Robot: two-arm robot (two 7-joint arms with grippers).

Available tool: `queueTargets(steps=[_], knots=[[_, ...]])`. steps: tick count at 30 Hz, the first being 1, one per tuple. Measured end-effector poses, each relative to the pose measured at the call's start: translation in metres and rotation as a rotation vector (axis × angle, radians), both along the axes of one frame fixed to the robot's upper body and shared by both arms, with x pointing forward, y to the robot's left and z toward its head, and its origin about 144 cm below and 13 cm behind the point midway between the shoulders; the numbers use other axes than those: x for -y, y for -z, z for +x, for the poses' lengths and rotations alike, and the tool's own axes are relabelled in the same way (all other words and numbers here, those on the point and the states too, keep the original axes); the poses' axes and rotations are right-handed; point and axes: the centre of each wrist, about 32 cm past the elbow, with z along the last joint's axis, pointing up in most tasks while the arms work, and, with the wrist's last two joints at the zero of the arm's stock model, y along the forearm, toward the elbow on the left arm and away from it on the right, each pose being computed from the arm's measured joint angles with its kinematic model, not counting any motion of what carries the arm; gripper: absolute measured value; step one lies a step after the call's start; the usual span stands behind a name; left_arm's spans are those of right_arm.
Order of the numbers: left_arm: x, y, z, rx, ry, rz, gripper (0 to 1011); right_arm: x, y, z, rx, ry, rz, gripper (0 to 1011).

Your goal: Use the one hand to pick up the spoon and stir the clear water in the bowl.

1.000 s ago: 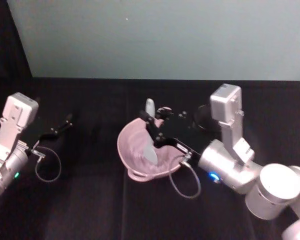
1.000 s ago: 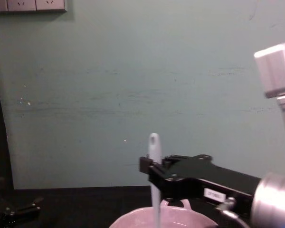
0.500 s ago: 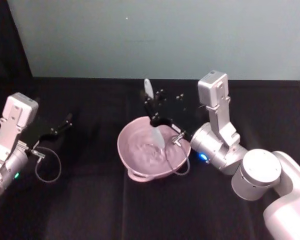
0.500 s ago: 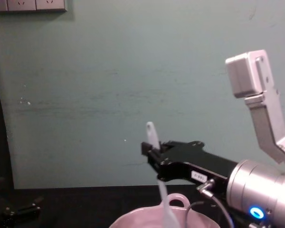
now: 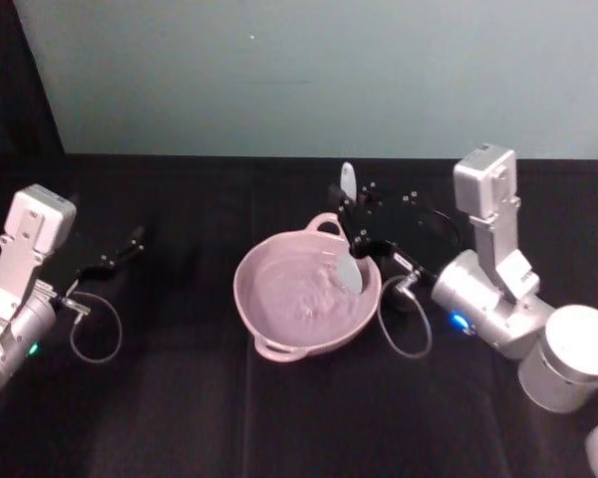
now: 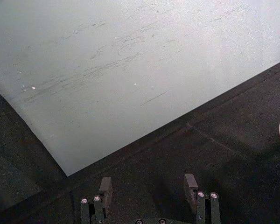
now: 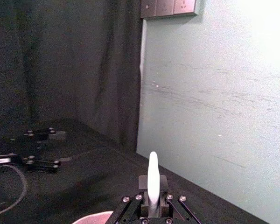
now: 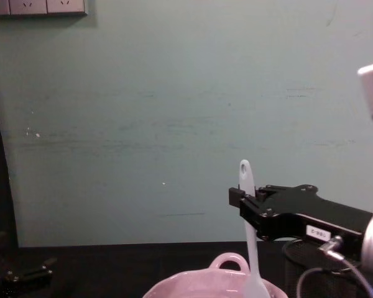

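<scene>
Head view is showing your right gripper [image 5: 352,225] just right of centre in the frame, its fingers closed tight on the handle of the spoon [image 5: 349,271]. The spoon is standing nearly upright, its holed tip pointing toward the top of the frame, and its blade is dipping into the right side of the bowl [image 5: 243,290]. The bowl is sitting on the black table [image 5: 179,408] in the middle of the frame, with one small loop handle at its upper rim, and the surface inside it is looking rippled. In the chest view, the spoon [image 8: 248,211] is rising out of the bowl [image 8: 193,287] at lower centre, and the right gripper [image 8: 237,197] is reaching in from the right edge to pinch it partway up the handle. The right wrist view is showing the spoon [image 7: 152,179] standing between the closed fingers. Your left gripper [image 5: 132,242] is resting at the left edge, well apart from the bowl, and the left wrist view is showing its fingers [image 6: 106,187] spread apart and holding nothing.
</scene>
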Motion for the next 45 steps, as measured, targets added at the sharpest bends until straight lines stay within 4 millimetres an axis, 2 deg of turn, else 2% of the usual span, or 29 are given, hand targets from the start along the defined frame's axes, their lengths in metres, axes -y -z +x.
queueTargets(steps=[11, 20, 28, 37, 45], knots=[[0.0, 0.0, 0.0, 0.0, 0.0, 0.0, 1010, 0.01, -0.028, -0.026, -0.089, -0.098, -0.055, 129], [0.0, 0.0, 0.0, 0.0, 0.0, 0.0, 1011, 0.004, -0.041, -0.028, -0.146, -0.165, -0.032, 127], [0.0, 0.0, 0.0, 0.0, 0.0, 0.0, 1011, -0.018, -0.031, -0.016, -0.159, -0.193, 0.002, 127], [0.0, 0.0, 0.0, 0.0, 0.0, 0.0, 1011, -0.039, -0.011, 0.007, -0.092, -0.119, 0.033, 129], [0.0, 0.0, 0.0, 0.0, 0.0, 0.0, 1012, -0.036, -0.002, 0.021, -0.023, -0.024, 0.015, 129]])
